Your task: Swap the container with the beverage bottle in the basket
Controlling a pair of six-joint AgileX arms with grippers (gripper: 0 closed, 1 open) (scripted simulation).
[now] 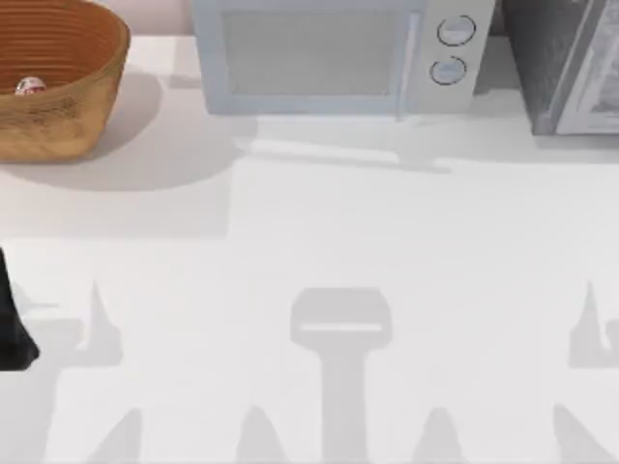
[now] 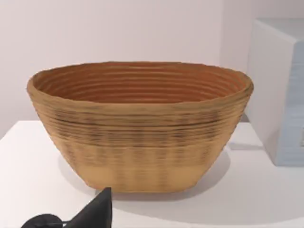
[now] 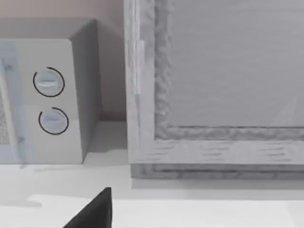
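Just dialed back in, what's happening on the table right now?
Nothing is being handled at the moment. The basket sits at the table's far left corner with the bottle lying inside it. A microwave stands at the back centre, and a grey box at the far right. The left arm is at the left edge of the table, its wrist camera facing the basket's outer wall. The right wrist camera faces the microwave's dials and the grey box.

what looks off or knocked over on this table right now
Nothing stands out. The basket sits upright at the table's far left corner with the beverage bottle inside it. The microwave stands square beside it, door shut. Nothing is spilled or damaged.
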